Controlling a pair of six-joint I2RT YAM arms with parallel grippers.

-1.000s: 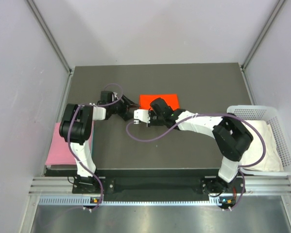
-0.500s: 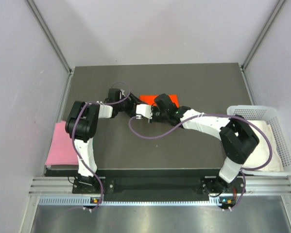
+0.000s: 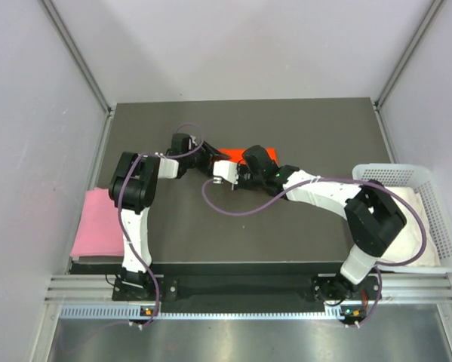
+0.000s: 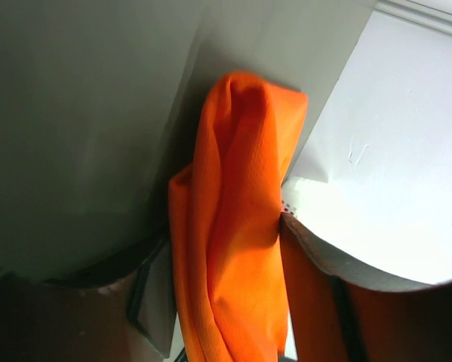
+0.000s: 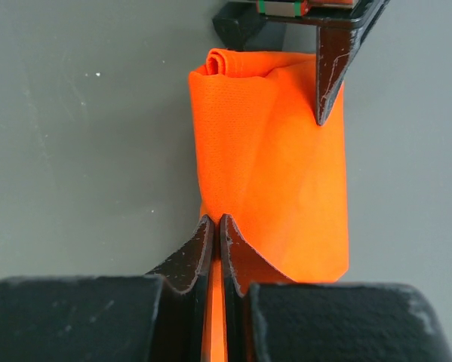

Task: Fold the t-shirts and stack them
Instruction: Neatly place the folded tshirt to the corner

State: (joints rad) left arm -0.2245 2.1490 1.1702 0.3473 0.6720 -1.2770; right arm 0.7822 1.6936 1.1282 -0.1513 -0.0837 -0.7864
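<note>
The orange-red t-shirt point(image 3: 230, 153) lies folded into a rectangle at the back middle of the dark table, mostly hidden under both wrists in the top view. My left gripper point(image 3: 213, 160) reaches in from the left. In the left wrist view its gripper point(image 4: 219, 241) has a thick fold of the orange fabric point(image 4: 237, 226) filling the gap, touching both fingers. My right gripper point(image 5: 216, 220) is shut on the near edge of the same shirt point(image 5: 271, 173). A pale pink t-shirt point(image 3: 97, 222) lies folded on the table's front left corner. A white t-shirt point(image 3: 398, 226) sits in the basket.
A white plastic basket point(image 3: 429, 173) stands on the table's front right corner. Grey walls close in the back and both sides. The right arm's purple cable point(image 3: 226, 207) loops over the table in front of the grippers.
Both wrists have moved toward the back and closer together. The orange-red shirt is still a folded rectangle, and the left jaws have narrowed on it.
</note>
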